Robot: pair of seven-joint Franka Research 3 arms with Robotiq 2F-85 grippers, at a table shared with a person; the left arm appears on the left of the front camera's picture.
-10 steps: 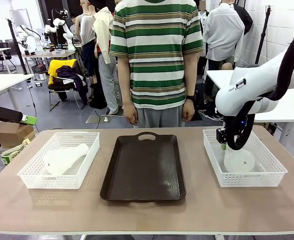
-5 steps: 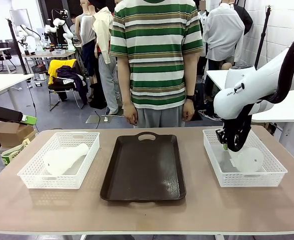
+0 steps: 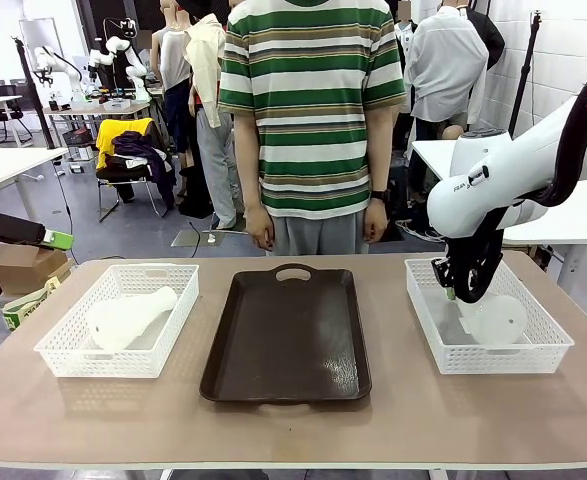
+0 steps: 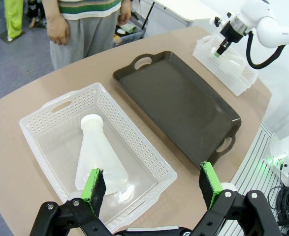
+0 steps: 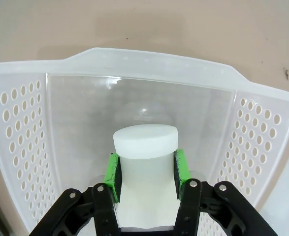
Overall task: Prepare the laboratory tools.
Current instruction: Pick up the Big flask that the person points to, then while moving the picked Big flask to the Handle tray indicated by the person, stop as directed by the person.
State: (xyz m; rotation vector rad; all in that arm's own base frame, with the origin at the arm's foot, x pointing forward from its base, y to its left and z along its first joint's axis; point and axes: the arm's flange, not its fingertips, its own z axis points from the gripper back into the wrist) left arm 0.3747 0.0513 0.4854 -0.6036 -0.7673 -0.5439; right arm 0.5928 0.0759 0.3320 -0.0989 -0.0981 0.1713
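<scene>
Right claw (image 3: 449, 292) clamped on flask (image 3: 495, 320) in right basket (image 3: 503, 362); tray (image 3: 288, 340) mid-table.

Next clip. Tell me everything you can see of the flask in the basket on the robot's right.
The flask is a translucent, frosted-white cone, plastic by its look, with a wide round base and a narrow neck topped by a flat white cap. It lies tilted inside the white lattice basket, base toward the robot's right. The right pincer is shut on its neck just under the cap, a green pad on each side.
</scene>
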